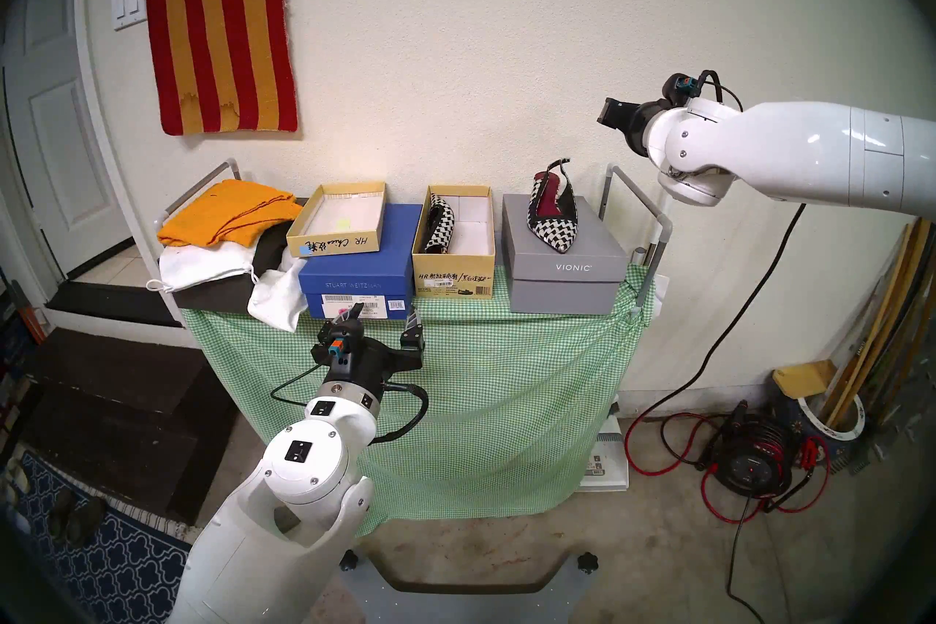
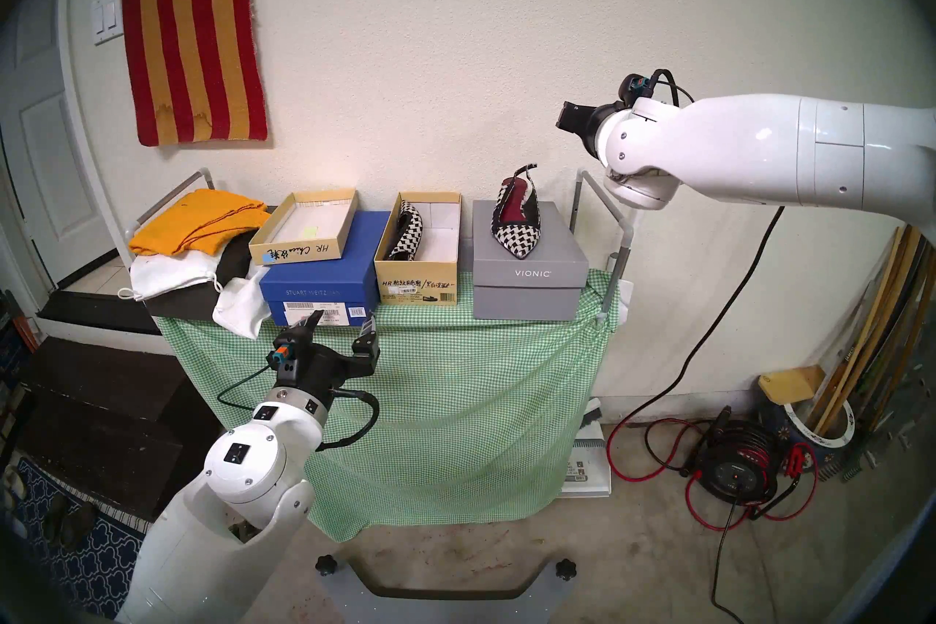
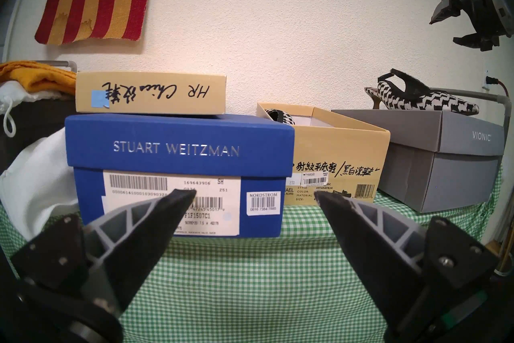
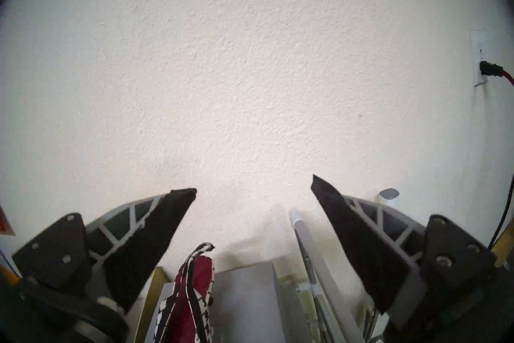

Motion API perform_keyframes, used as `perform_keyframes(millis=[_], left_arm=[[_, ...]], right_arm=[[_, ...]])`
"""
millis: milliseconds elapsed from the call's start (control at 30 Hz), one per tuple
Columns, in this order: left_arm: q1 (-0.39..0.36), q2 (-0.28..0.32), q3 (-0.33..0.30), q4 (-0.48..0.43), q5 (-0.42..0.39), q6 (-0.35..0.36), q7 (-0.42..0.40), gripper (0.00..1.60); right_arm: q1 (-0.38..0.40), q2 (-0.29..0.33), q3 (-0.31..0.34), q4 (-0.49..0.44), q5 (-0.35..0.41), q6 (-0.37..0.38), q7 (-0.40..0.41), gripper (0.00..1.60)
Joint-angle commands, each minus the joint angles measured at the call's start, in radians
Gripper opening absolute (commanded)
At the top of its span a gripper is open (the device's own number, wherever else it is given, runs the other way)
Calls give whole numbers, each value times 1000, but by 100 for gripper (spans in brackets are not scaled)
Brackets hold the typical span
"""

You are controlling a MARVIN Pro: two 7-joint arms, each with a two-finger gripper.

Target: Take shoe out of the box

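- The left gripper [image 1: 387,319] is seen low in front of the table, empty, its fingers spread wide, facing the blue Stuart Weitzman box [image 1: 359,261] from just before the draped green checked cloth [image 1: 481,405].
- On that blue box a shallow tan lid [image 1: 337,220] lies upturned; it is best left undisturbed, as it overhangs toward the orange cloth.
- The open tan shoebox [image 1: 453,276] stands between the blue box and the grey VIONIC box [image 1: 564,263], close to both, so little room is offered at its sides.
- One black-and-white checked shoe [image 1: 439,223] lies inside, along the box's left wall, toe toward the front; the right half of the white interior is bare.
- The step in hand is judged to be the approach for this second shoe. A descent from above into the bare right half would be favoured, with the shoe then pinched across its upper near the middle or heel.
- A straight lift is advised until the sole is clear of the rim, as the light cardboard box could be dragged along.
- The matching shoe [image 1: 552,210] rests on the VIONIC lid, heel toward the wall.
- The right gripper [image 4: 254,195] is held high near the wall above the table's right rail, fingers apart and empty; open air lies beneath it.
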Motion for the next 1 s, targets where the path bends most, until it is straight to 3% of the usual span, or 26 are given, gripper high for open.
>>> perform_keyframes(millis=[0, 200, 467, 567, 633, 700, 767, 967], left_arm=[[-1, 66, -96, -18, -29, -12, -34, 160], [-75, 145, -189, -54, -33, -43, 5, 160], [-146, 223, -316, -146, -64, -46, -83, 160], [-194, 262, -326, -164, -65, -14, -134, 160], [-233, 286, -337, -162, -113, 25, -187, 160], [-230, 294, -345, -167, -131, 47, -193, 160], [-278, 321, -352, -135, -150, 102, -233, 160], [-357, 354, -348, -110, -177, 178, -286, 160]], right_arm=[[-15, 15, -4, -12, -30, -88, -22, 160], [-17, 17, 0, -12, -31, -81, -25, 160], [-23, 18, 3, -15, -43, -95, -35, 160], [-24, 19, 4, -15, -48, -100, -38, 160], [-26, 19, 5, -16, -51, -104, -40, 160], [-26, 19, 5, -16, -52, -104, -41, 160], [-27, 19, 6, -16, -54, -105, -44, 160], [-28, 20, 8, -18, -59, -106, -49, 160]])
